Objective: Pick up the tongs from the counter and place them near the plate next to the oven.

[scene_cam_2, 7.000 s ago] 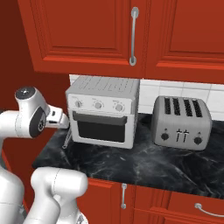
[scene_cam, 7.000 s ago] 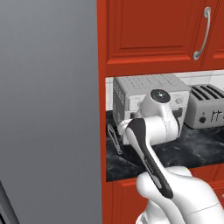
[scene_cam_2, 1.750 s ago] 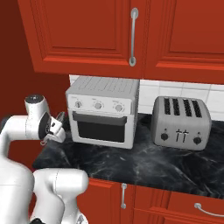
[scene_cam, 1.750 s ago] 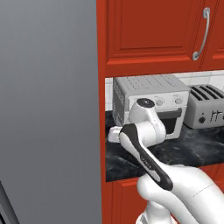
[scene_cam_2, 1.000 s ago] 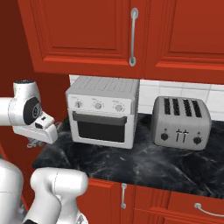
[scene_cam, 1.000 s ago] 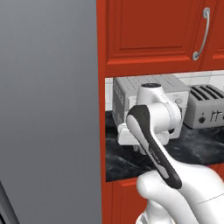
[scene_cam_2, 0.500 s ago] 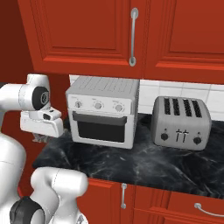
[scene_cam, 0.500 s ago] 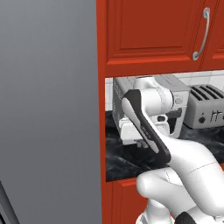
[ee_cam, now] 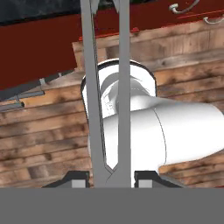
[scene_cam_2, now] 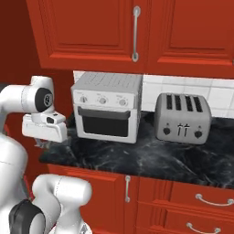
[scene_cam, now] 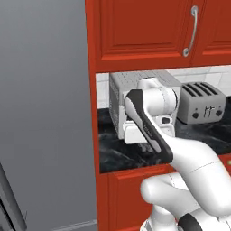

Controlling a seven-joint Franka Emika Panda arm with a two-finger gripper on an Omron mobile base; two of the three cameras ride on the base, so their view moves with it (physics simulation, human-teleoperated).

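Your tongs (ee_cam: 105, 87) run off the hand view's top edge; the arm hides the toaster oven (scene_cam: 118, 106) front.

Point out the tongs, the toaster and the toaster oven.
tongs (ee_cam: 93, 109): hand view, on the left arm.
toaster (scene_cam_2: 183, 118): right base view, on its front face.
toaster oven (scene_cam_2: 105, 121): right base view, on its glass door.

Black marble counter (scene_cam_2: 151, 160): toaster oven (scene_cam_2: 106, 105) & toaster (scene_cam_2: 183, 116) on it.

tongs (ee_cam: 105, 87): grey | counter (scene_cam_2: 151, 157): black, white-veined | cabinets (scene_cam_2: 91, 32): red
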